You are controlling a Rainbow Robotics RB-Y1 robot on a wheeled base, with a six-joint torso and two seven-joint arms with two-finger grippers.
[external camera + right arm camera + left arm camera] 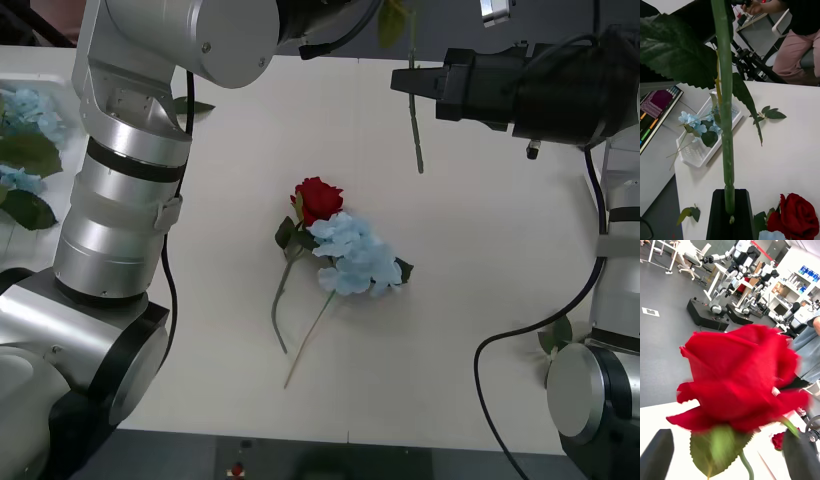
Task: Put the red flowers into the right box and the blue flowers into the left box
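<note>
Close to the left wrist camera, a red rose [741,390] hangs between spread left jaws, apparently unpinched; right jaws pinch a stem [413,95] hanging upright above the surface's far edge.

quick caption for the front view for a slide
Right gripper holds a flower stem above the table; red rose and blue flower remain.

Front view overhead, down on table [480,330] — wrist views close, sharing it
</note>
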